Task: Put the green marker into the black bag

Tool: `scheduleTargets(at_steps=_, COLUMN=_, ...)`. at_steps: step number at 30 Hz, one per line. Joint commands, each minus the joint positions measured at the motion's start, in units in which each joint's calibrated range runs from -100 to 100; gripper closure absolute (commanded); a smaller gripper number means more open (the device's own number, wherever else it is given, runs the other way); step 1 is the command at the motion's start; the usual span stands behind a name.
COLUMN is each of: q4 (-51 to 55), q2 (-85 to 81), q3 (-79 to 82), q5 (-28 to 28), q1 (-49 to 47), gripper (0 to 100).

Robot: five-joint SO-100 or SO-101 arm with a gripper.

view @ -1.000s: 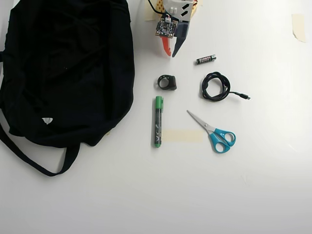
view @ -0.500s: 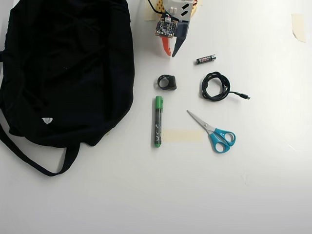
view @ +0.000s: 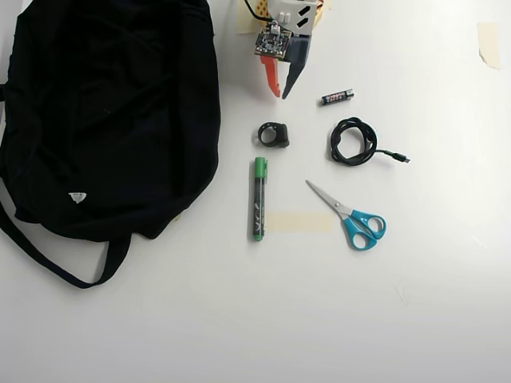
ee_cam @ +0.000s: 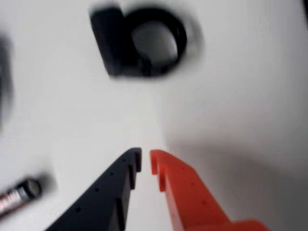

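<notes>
Task status: not started, judged from the layout. Nothing is gripped and nothing has been placed.

Nearest the arm, the gripper (view: 279, 96) hangs at about 12 o'clock in the overhead view, empty, its black and orange fingers drawn almost together with only a thin slit between the tips; the wrist view (ee_cam: 145, 161) confirms nothing sits in that slit. A small battery (view: 337, 97) lies just beside it toward 3 o'clock.

Next outward, toward 6 o'clock from the gripper, lies a small black ring-shaped part (view: 274, 134). At 3 o'clock from that part is a coiled black cable (view: 353, 142).

Beyond the ring part, further toward 6 o'clock, the green marker (view: 259, 199) lies flat on the white table (view: 415, 319), cap end pointing to 12 o'clock, well apart from the fingertips. A strip of tape (view: 297, 222) touches its lower barrel at 3 o'clock, with blue-handled scissors (view: 353, 218) beyond.

The black bag (view: 112, 112) fills the 9 to 11 o'clock region, near the marker but not touching it.

Remaining: open the fingers, descend past the ring part, grasp the marker, carry it toward 9 o'clock, release over the bag.
</notes>
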Motion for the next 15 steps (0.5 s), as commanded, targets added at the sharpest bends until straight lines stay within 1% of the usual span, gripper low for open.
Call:
scheduleTargets(at_steps=1, q4=-4.68, q2=0.33, q3=1.26, q5=0.10, q1=-0.51, gripper=98)
scheduleTargets(at_steps=4, q4=-7.09, q2=0.58, q3=1.17, q5=0.10, q1=-1.41, gripper=98)
scheduleTargets(at_steps=7, q4=-12.52, q2=2.90, q3=1.17, q5=0.10, q1=-2.31, gripper=98)
scheduleTargets(at_steps=15, q4=-35.17, q2=13.69, q3=0.45, q5=0.10, q1=-5.67, gripper=98)
